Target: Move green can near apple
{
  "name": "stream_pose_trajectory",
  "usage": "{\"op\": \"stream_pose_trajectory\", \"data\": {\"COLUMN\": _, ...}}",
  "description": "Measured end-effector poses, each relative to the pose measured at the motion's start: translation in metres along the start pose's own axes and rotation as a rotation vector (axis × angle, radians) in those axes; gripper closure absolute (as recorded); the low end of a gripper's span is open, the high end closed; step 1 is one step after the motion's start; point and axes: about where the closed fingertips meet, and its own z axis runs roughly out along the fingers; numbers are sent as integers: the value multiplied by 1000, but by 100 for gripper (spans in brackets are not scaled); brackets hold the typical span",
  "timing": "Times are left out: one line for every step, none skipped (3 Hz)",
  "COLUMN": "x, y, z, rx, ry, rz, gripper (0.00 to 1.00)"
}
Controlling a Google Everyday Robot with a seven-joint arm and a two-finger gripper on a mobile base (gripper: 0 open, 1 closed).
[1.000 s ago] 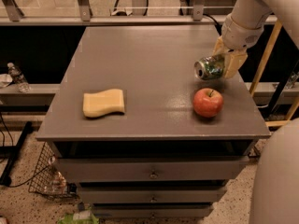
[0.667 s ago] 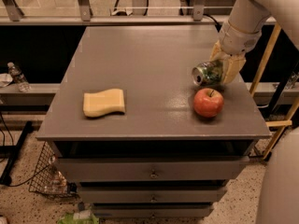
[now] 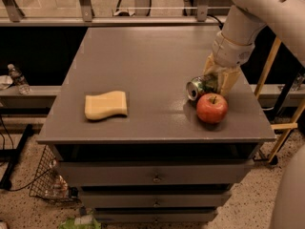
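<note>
The green can lies on its side on the grey table top, its silver end facing left, right behind the red apple and almost touching it. My gripper reaches down from the white arm at the upper right and is shut on the can, its tan fingers around the can's right part. The apple stands upright near the table's front right corner.
A yellow wavy sponge lies at the front left of the table. Drawers run below the top. A wire basket and a plastic bottle sit to the left; wooden legs stand to the right.
My gripper has brought the can down and to the left, from behind the apple's right side to just behind its top left. The apple has moved slightly towards the front; the sponge has not moved.
</note>
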Motion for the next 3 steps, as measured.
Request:
{"op": "stream_pose_trajectory", "data": {"x": -1, "y": -5, "z": 3, "rx": 13, "ry": -1, "rz": -2, "gripper": 85}}
{"op": "stream_pose_trajectory", "data": {"x": 0, "y": -9, "z": 5, "rx": 27, "ry": 0, "rz": -3, "gripper": 61}}
{"op": "stream_pose_trajectory", "data": {"x": 0, "y": -13, "z": 8, "rx": 38, "ry": 0, "rz": -3, "gripper": 37}}
